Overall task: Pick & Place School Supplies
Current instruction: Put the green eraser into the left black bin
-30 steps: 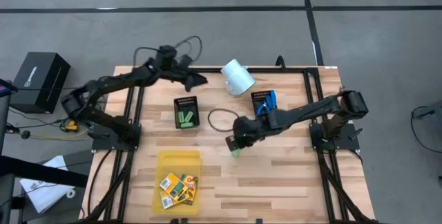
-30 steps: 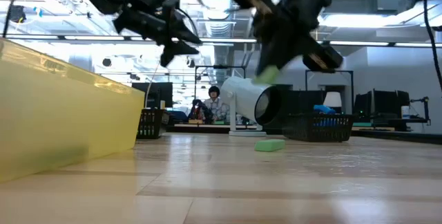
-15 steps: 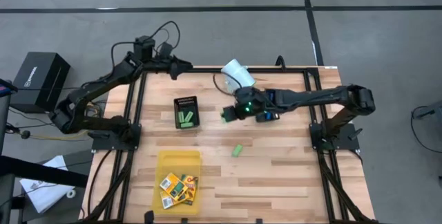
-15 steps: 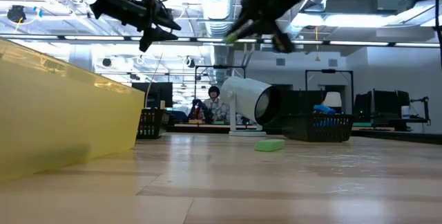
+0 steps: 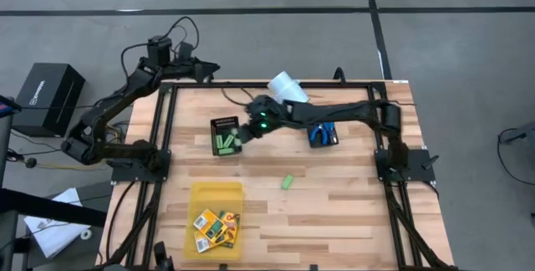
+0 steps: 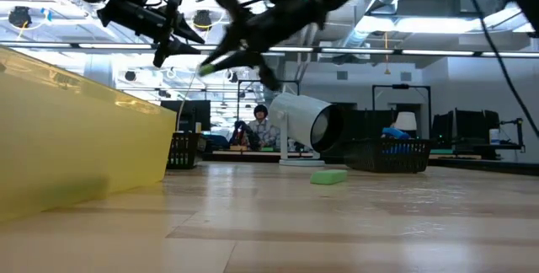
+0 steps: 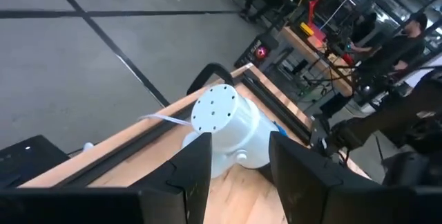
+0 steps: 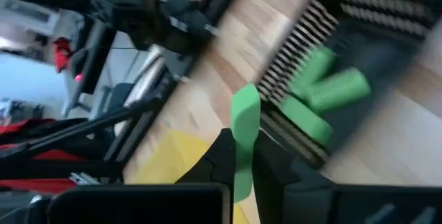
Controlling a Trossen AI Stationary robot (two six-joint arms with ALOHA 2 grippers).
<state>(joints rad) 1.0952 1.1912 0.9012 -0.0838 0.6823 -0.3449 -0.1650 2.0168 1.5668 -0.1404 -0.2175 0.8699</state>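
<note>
My right gripper (image 5: pixel 243 134) hovers at the right rim of the left black mesh tray (image 5: pixel 224 125), shut on a light-green oblong piece (image 8: pixel 244 137). More light-green pieces (image 5: pixel 223 144) lie in that tray. Another light-green piece (image 5: pixel 287 181) lies flat on the table's middle. Blue-handled tools (image 5: pixel 322 131) sit in the right black mesh tray. Orange-yellow boxes (image 5: pixel 216 227) lie in the yellow tray (image 5: pixel 216 194). My left gripper (image 5: pixel 211 69) waits open above the table's far-left edge, with the white cup (image 7: pixel 224 131) ahead of its fingers. My right gripper pinches the light-green piece between its two fingers, at the piece's lower half (image 8: pixel 242 165). The upper end (image 8: pixel 245 103) stands out past the fingertips. The piece is lifted clear, above the mesh tray's rim.
The white cup (image 5: pixel 287 91) lies on its side at the far edge, between the two mesh trays. The yellow tray stands near the near-left corner. Bare wood shows across the table's near-right part (image 5: pixel 334 212). People sit in the room behind (image 6: pixel 261 125).
My right gripper has risen from the table's middle with a light-green piece and swung toward the left, reaching the left mesh tray. The other green piece stayed on the table. My left arm has drawn back toward the far-left corner.
</note>
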